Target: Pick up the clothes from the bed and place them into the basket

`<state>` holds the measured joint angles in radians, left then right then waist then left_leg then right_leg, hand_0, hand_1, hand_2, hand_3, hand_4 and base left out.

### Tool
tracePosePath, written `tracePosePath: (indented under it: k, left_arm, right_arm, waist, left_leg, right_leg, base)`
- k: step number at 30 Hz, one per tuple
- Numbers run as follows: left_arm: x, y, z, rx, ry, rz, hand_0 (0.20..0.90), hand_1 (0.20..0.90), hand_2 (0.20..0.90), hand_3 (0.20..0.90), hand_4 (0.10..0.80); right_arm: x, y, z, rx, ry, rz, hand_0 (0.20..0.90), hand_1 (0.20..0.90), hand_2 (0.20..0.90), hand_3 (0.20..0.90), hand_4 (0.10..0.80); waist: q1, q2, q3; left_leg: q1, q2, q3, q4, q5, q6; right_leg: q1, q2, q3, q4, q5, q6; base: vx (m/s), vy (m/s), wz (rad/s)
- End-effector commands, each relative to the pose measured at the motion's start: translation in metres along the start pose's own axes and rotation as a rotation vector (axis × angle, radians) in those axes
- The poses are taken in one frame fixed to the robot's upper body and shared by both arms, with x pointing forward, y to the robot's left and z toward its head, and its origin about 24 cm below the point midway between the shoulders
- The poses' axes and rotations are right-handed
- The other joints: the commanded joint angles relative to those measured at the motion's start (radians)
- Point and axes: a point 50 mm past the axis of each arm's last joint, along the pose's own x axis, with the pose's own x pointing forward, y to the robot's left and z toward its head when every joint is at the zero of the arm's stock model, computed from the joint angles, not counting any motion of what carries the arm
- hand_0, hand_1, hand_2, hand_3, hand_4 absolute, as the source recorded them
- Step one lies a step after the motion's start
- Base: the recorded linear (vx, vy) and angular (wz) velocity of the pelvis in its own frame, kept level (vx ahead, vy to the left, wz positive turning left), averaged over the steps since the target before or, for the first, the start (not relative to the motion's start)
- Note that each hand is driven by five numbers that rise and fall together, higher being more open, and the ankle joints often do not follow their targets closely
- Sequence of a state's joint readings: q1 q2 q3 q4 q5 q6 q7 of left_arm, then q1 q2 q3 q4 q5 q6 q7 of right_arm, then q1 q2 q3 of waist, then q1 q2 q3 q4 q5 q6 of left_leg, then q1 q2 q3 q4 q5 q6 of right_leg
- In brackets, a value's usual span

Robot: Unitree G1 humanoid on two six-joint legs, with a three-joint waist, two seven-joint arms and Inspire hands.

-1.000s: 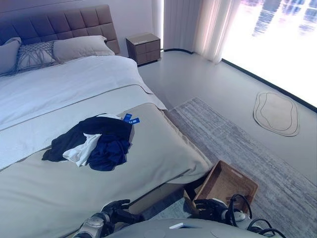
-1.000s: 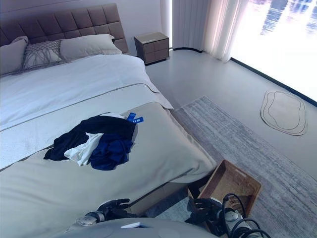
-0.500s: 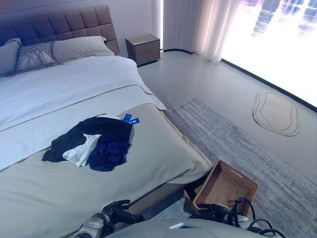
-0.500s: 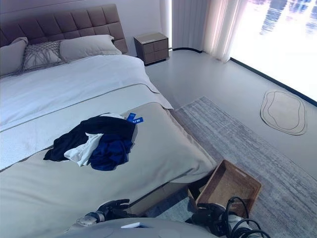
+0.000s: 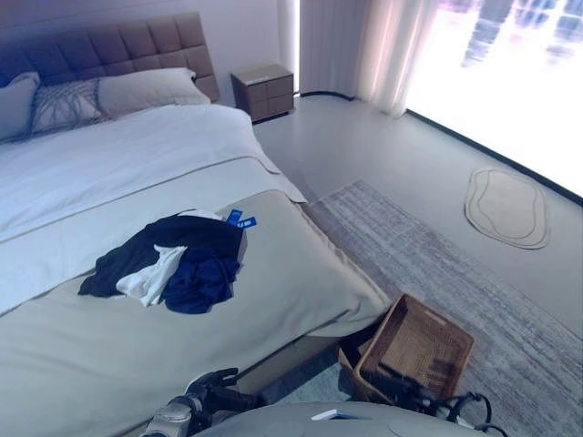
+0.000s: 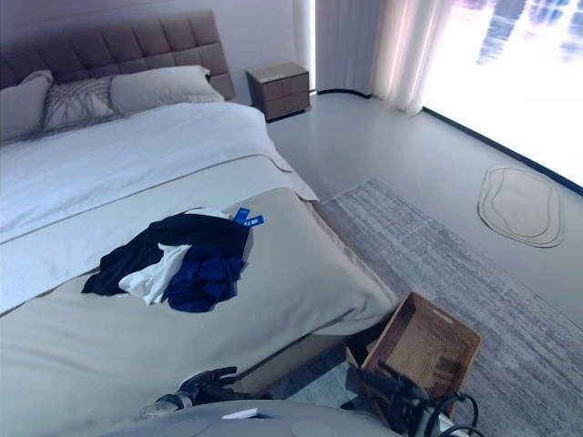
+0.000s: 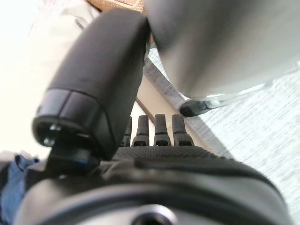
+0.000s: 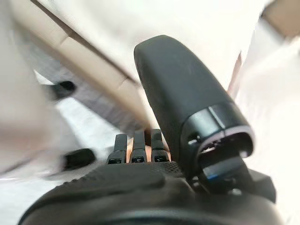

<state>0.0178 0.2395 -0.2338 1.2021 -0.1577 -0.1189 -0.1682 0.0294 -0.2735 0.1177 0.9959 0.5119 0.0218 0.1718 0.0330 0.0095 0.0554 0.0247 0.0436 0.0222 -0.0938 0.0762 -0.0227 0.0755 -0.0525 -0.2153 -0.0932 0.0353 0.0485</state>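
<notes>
A pile of clothes [image 5: 171,260], black, dark blue and white with a blue tag, lies in the middle of the bed [image 5: 273,291] near its foot. An empty brown woven basket [image 5: 417,339] stands tilted on the floor by the bed's foot corner. My left hand [image 5: 211,390] is low beside the bed's near edge, well short of the clothes; the left wrist view [image 7: 154,159] shows its fingers straight and empty. My right hand [image 5: 407,389] is low at the basket's near rim; the right wrist view [image 8: 136,173] shows it open and empty.
Pillows [image 5: 146,86] lie against the padded headboard. A nightstand [image 5: 263,89] stands by the bed's far corner. A grey rug [image 5: 455,264] lies under the basket. A small oval mat [image 5: 506,208] lies near the bright window and curtains [image 5: 364,45].
My right hand has moved slightly to the right by the basket. The left hand and the clothes have not moved.
</notes>
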Motion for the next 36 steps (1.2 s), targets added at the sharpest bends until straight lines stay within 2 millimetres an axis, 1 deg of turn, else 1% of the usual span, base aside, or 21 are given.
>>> tracePosePath:
  k: [1,2,3,4,5,6,8,9,11,12,14,15,17,20,22,24,30,34,36]
  left_arm:
    - [0.004,0.002,0.024,0.024,-0.078,0.014,0.900,0.900,0.900,0.900,0.800]
    - [0.004,0.005,0.032,0.037,-0.097,0.013,0.900,0.900,0.900,0.900,0.800]
    - [0.004,0.007,0.037,0.051,-0.112,0.015,0.900,0.900,0.900,0.900,0.800]
    - [0.004,0.010,0.042,0.067,-0.127,0.016,0.900,0.900,0.900,0.900,0.800]
    - [0.003,0.014,0.048,0.091,-0.144,0.023,0.900,0.900,0.900,0.900,0.800]
    - [0.002,0.019,0.050,0.102,-0.151,0.036,0.900,0.900,0.900,0.900,0.800]
    - [-0.003,0.034,0.053,0.117,-0.162,0.075,0.900,0.900,0.900,0.900,0.800]
    - [-0.004,0.037,0.054,0.120,-0.166,0.082,0.900,0.900,0.900,0.900,0.800]
    - [-0.007,0.048,0.057,0.112,-0.181,0.111,0.900,0.900,0.900,0.900,0.800]
    - [-0.007,0.050,0.060,0.111,-0.188,0.115,0.900,0.900,0.900,0.900,0.800]
    - [-0.008,0.055,0.067,0.093,-0.218,0.123,0.900,0.900,0.900,0.900,0.800]
    - [-0.009,0.056,0.069,0.078,-0.233,0.123,0.900,0.900,0.900,0.900,0.800]
    - [-0.010,0.057,0.077,0.058,-0.272,0.125,0.900,0.900,0.900,0.900,0.800]
    - [-0.011,0.057,0.083,0.030,-0.322,0.124,0.900,0.900,0.900,0.900,0.800]
    - [-0.012,0.058,0.086,0.013,-0.340,0.126,0.900,0.900,0.900,0.900,0.800]
    - [-0.014,0.062,0.088,-0.020,-0.368,0.131,0.900,0.900,0.900,0.900,0.800]
    - [-0.017,0.067,0.091,-0.068,-0.404,0.136,0.900,0.900,0.900,0.900,0.800]
    - [-0.019,0.068,0.092,-0.088,-0.429,0.128,0.900,0.900,0.900,0.900,0.800]
    - [-0.020,0.068,0.092,-0.093,-0.441,0.125,0.900,0.900,0.900,0.900,0.800]
  right_arm:
    - [0.001,0.049,0.140,-0.395,-0.517,0.069,0.900,0.900,0.900,0.900,0.800]
    - [-0.006,0.054,0.168,-0.534,-0.606,0.022,0.900,0.900,0.900,0.900,0.800]
    - [-0.010,0.057,0.187,-0.562,-0.643,-0.005,0.900,0.900,0.900,0.900,0.800]
    - [-0.016,0.061,0.210,-0.639,-0.695,-0.046,0.900,0.900,0.900,0.900,0.800]
    - [-0.027,0.067,0.242,-0.720,-0.769,-0.123,0.900,0.900,0.900,0.900,0.800]
    - [-0.036,0.074,0.262,-0.790,-0.824,-0.183,0.900,0.900,0.900,0.900,0.800]
    - [-0.061,0.086,0.307,-0.917,-0.951,-0.311,0.900,0.900,0.900,0.900,0.800]
    - [-0.067,0.088,0.316,-0.937,-0.978,-0.338,0.900,0.900,0.900,0.900,0.800]
    - [-0.087,0.098,0.346,-0.990,-1.058,-0.429,0.900,0.900,0.900,0.900,0.800]
    - [-0.092,0.100,0.353,-0.998,-1.074,-0.448,0.900,0.900,0.900,0.900,0.800]
    - [-0.108,0.106,0.372,-1.036,-1.127,-0.527,0.900,0.900,0.900,0.900,0.800]
    - [-0.114,0.110,0.379,-1.050,-1.156,-0.567,0.900,0.900,0.900,0.900,0.800]
    - [-0.132,0.112,0.396,-1.057,-1.200,-0.641,0.900,0.900,0.900,0.900,0.800]
    - [-0.151,0.113,0.413,-1.051,-1.250,-0.745,0.900,0.900,0.900,0.900,0.800]
    - [-0.158,0.112,0.419,-1.040,-1.255,-0.776,0.900,0.900,0.900,0.900,0.800]
    - [-0.173,0.113,0.432,-1.030,-1.259,-0.834,0.900,0.900,0.900,0.900,0.800]
    - [-0.188,0.110,0.447,-1.087,-1.181,-0.916,0.900,0.900,0.900,0.900,0.800]
    - [-0.185,0.103,0.449,-1.138,-1.053,-0.938,0.900,0.900,0.900,0.900,0.800]
    - [-0.179,0.096,0.448,-1.161,-0.943,-0.921,0.900,0.900,0.900,0.900,0.800]
  waist:
    - [0.084,-0.028,0.131]
    - [0.109,-0.031,0.154]
    - [0.122,-0.032,0.171]
    - [0.139,-0.033,0.190]
    - [0.168,-0.033,0.224]
    - [0.188,-0.037,0.247]
    - [0.231,-0.052,0.293]
    - [0.241,-0.055,0.301]
    - [0.275,-0.061,0.324]
    - [0.283,-0.061,0.330]
    - [0.309,-0.059,0.346]
    - [0.323,-0.060,0.353]
    - [0.348,-0.060,0.371]
    - [0.380,-0.061,0.393]
    - [0.391,-0.061,0.402]
    - [0.413,-0.062,0.424]
    - [0.437,-0.051,0.463]
    - [0.444,-0.043,0.465]
    - [0.451,-0.041,0.465]
  left_leg:
    - [-0.016,-0.111,-0.044,0.210,-0.191,0.085]
    - [-0.051,-0.122,-0.062,0.240,-0.193,0.089]
    - [-0.069,-0.126,-0.071,0.250,-0.192,0.091]
    - [-0.092,-0.130,-0.085,0.261,-0.187,0.095]
    - [-0.115,-0.136,-0.102,0.278,-0.188,0.100]
    - [-0.135,-0.141,-0.114,0.288,-0.187,0.105]
    - [-0.181,-0.149,-0.138,0.299,-0.179,0.111]
    - [-0.193,-0.151,-0.143,0.299,-0.175,0.111]
    - [-0.237,-0.154,-0.160,0.295,-0.160,0.108]
    - [-0.250,-0.155,-0.164,0.294,-0.156,0.107]
    - [-0.298,-0.155,-0.176,0.295,-0.142,0.102]
    - [-0.309,-0.154,-0.180,0.300,-0.161,0.096]
    - [-0.352,-0.153,-0.186,0.303,-0.152,0.091]
    - [-0.400,-0.153,-0.201,0.310,-0.140,0.086]
    - [-0.418,-0.154,-0.209,0.317,-0.137,0.084]
    - [-0.456,-0.159,-0.222,0.328,-0.129,0.081]
    - [-0.516,-0.162,-0.231,0.345,-0.110,0.080]
    - [-0.564,-0.158,-0.233,0.352,-0.099,0.080]
    - [-0.587,-0.156,-0.237,0.354,-0.093,0.077]
  right_leg:
    - [-0.038,-0.049,-0.016,0.216,-0.130,-0.026]
    - [-0.059,-0.060,-0.030,0.238,-0.132,-0.027]
    - [-0.071,-0.065,-0.039,0.252,-0.132,-0.027]
    - [-0.088,-0.071,-0.051,0.269,-0.130,-0.026]
    - [-0.106,-0.078,-0.061,0.302,-0.133,-0.024]
    - [-0.122,-0.085,-0.068,0.323,-0.127,-0.021]
    - [-0.156,-0.098,-0.082,0.355,-0.088,-0.009]
    - [-0.163,-0.102,-0.086,0.359,-0.081,-0.006]
    - [-0.185,-0.114,-0.106,0.365,-0.069,0.003]
    - [-0.192,-0.117,-0.111,0.367,-0.068,0.004]
    - [-0.223,-0.129,-0.132,0.381,-0.070,0.009]
    - [-0.231,-0.133,-0.129,0.397,-0.092,0.018]
    - [-0.257,-0.144,-0.152,0.409,-0.097,0.021]
    - [-0.292,-0.157,-0.184,0.440,-0.098,0.024]
    - [-0.307,-0.163,-0.195,0.456,-0.100,0.024]
    - [-0.342,-0.173,-0.217,0.498,-0.102,0.026]
    - [-0.417,-0.190,-0.235,0.579,-0.108,0.031]
    - [-0.467,-0.191,-0.243,0.606,-0.122,0.031]
    - [-0.485,-0.189,-0.248,0.615,-0.128,0.030]
  base:
    - [-0.174,0.162,0.63]
    - [-0.182,0.114,0.64]
    - [-0.172,0.072,0.66]
    - [-0.163,0.020,0.57]
    - [-0.147,0.023,0.79]
    - [-0.131,0.004,0.84]
    - [-0.096,0.000,0.71]
    - [-0.076,0.024,0.41]
    - [-0.078,0.045,0.45]
    - [-0.080,0.063,0.57]
    - [-0.048,0.086,0.45]
    - [-0.025,0.074,0.33]
    - [-0.044,0.051,0.30]
    - [-0.031,0.058,0.30]
    - [-0.002,0.053,0.27]
    - [-0.004,0.068,0.28]
    - [-0.007,0.053,0.11]
    - [-0.007,0.027,-0.03]
    - [0.000,0.000,0.00]
